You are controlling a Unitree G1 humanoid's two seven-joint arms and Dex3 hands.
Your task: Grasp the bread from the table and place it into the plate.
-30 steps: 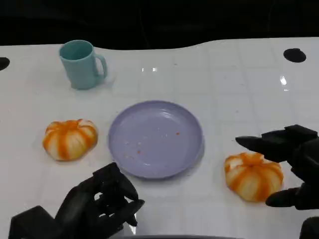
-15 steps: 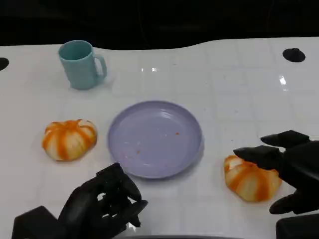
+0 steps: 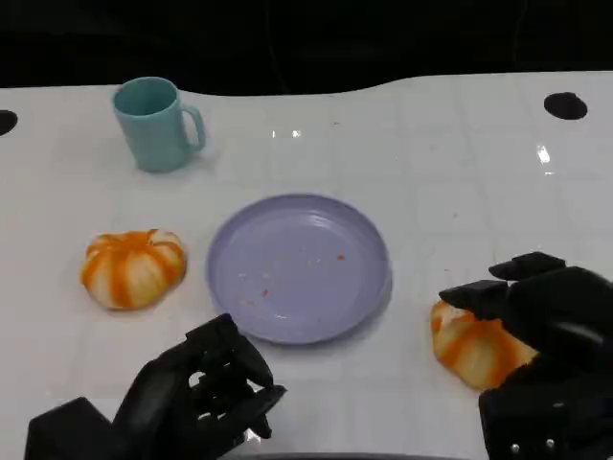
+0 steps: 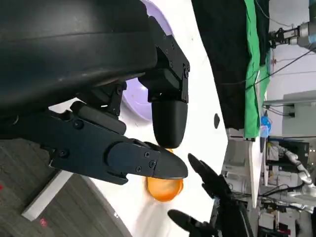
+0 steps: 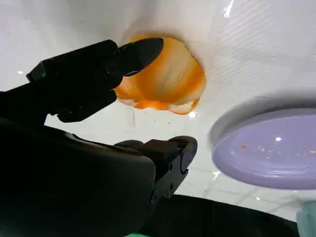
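Currently the right hand sits over the bread on the table, fingers spread and reaching across its top, thumb on the near side; the right wrist view shows a fingertip at the bread's edge with the thumb apart from it, so nothing grasped, bread flat on the table just beside the plate rim. The left hand is near the plate's front edge, fingers loosely curled, holding nothing. A second bread lies beyond those left fingers, with a teal mug farther back.
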